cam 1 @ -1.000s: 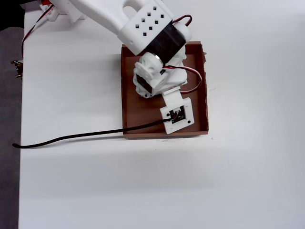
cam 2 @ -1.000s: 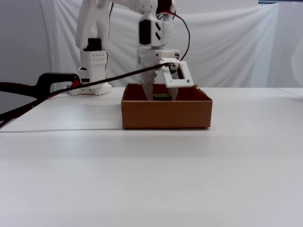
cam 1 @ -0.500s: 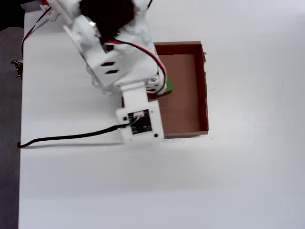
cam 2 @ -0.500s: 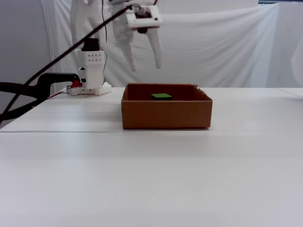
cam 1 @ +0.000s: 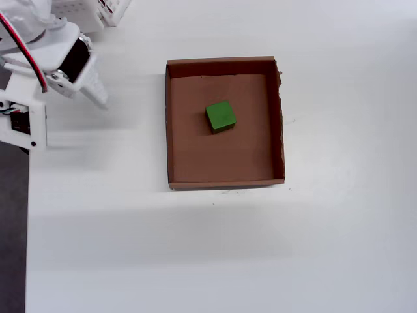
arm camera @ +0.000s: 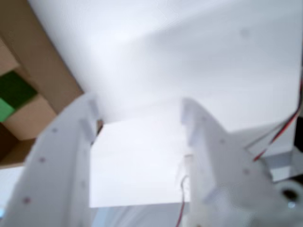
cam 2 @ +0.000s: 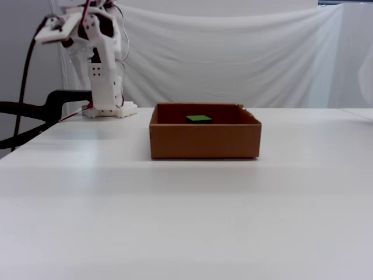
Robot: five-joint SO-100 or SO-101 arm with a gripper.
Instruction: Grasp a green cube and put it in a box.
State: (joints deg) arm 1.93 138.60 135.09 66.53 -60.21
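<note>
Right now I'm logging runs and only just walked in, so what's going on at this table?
The job looks finished. The green cube sits on the floor of the box, near its middle and clear of the walls. The arm is off to the left in the overhead view, away from the box, and its tool is open and empty, as the wrist view shows. Nothing is being handled.

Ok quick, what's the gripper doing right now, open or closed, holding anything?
Gripper: open, holding nothing; the green cube lies in the box.
</note>
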